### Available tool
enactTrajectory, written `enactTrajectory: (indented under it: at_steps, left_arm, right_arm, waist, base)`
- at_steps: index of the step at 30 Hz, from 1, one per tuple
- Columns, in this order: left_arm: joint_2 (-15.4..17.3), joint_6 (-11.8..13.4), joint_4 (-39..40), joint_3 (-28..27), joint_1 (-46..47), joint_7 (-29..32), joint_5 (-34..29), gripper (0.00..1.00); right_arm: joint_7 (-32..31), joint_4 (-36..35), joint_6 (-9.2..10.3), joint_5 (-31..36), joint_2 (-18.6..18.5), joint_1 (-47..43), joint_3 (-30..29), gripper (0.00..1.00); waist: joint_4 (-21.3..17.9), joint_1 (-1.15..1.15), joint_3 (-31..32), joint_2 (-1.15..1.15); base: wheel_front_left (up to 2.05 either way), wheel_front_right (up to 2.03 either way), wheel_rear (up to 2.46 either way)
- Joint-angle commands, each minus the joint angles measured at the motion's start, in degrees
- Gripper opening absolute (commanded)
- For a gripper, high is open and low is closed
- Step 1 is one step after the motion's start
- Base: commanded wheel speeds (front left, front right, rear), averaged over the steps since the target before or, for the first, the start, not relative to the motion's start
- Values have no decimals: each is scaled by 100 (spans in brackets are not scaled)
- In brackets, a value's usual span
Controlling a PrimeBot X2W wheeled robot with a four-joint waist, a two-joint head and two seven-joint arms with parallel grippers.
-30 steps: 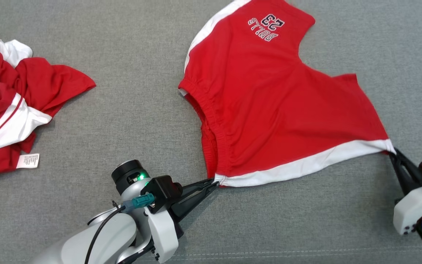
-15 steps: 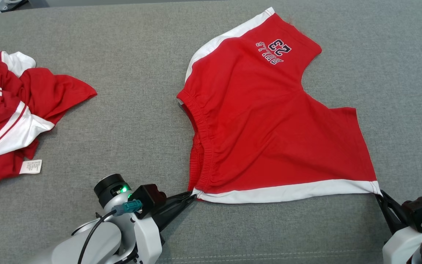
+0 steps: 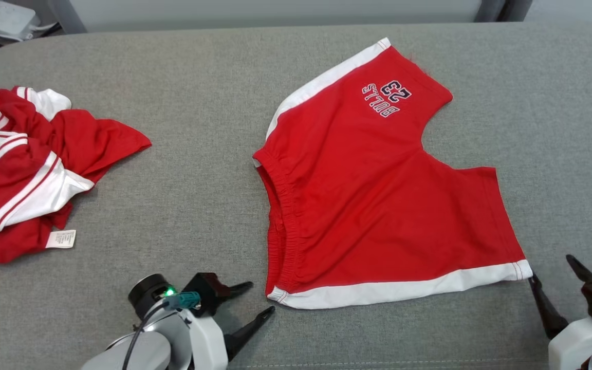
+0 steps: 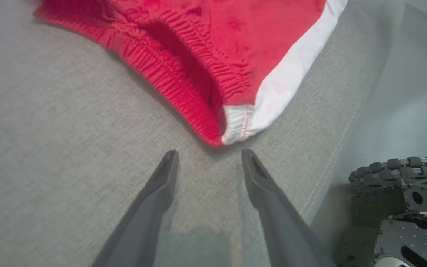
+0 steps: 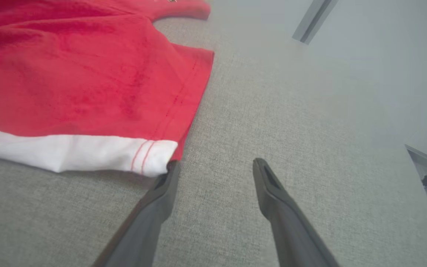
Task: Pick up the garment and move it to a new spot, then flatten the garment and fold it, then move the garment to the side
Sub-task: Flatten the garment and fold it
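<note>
The garment (image 3: 378,205) is a pair of red shorts with white side stripes and "BULLS 23" lettering, spread flat on the grey padded table (image 3: 198,169). My left gripper (image 3: 260,296) is open just short of the near waistband corner, which lies free in front of its fingertips in the left wrist view (image 4: 209,152). My right gripper (image 3: 550,267) is open beside the near leg-hem corner. In the right wrist view (image 5: 216,161) its left finger (image 5: 161,193) touches or nearly touches the white hem of the garment (image 5: 87,74). Nothing is held.
A crumpled red and white garment (image 3: 23,169) with a white label lies at the table's left. The table's far edge (image 3: 275,28) runs along the top. The robot's base (image 4: 402,207) sits below the table's near edge.
Both grippers have opened and let go of the garment's near corners, which now rest on the table. The head camera has tilted, shifting the whole picture downward.
</note>
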State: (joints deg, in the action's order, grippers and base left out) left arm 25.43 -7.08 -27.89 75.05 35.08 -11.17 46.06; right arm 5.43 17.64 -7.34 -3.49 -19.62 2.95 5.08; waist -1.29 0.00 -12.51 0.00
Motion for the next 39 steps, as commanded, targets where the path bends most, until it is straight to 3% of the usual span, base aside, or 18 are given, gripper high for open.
enactTrajectory:
  at_steps: [1,7,11,13,16,20,26,31,39]
  left_arm:
    - [141,-41,-82,-171,15,-86,125,100]
    - [91,31,-534,-385,-135,-306,350,100]
    - [80,226,-568,-583,-289,-353,395,100]
    - [102,514,-519,-807,-387,-372,381,100]
    - [89,973,-31,-1637,-646,-379,412,100]
    - [62,1394,792,-3009,-1385,-381,335,100]
    - [-284,1724,2064,-4811,-2498,-382,-424,100]
    - [-886,1568,2708,-5890,-3157,-382,-1019,100]
    - [-1712,1074,3192,-6835,-3751,-383,-2175,100]
  right_arm:
    - [178,-167,-14,37,-96,37,-31,100]
    - [548,-305,-14,122,182,207,-198,100]
    - [638,-235,-14,113,327,256,-138,100]
    - [706,-182,-14,80,426,294,-60,100]
    - [807,-113,-14,8,563,334,73,100]
    - [875,35,-14,-101,718,423,350,100]
    - [939,313,-14,-353,881,782,723,100]
    - [953,311,-14,-619,994,920,773,100]
    - [955,-506,-14,-979,1206,300,357,100]
  waist:
    - [13,0,117,0]
    - [76,0,479,0]
    - [156,0,674,0]
    - [210,0,805,0]
    - [293,0,979,0]
    - [293,0,1161,0]
    - [202,0,1309,0]
    - [185,0,1401,0]
    - [225,0,1559,0]
  base:
    - [0,0,0]
    - [0,0,0]
    - [0,0,0]
    - [0,0,0]
    - [0,0,0]
    - [0,0,0]
    - [0,0,0]
    - [0,0,0]
    - [0,0,0]
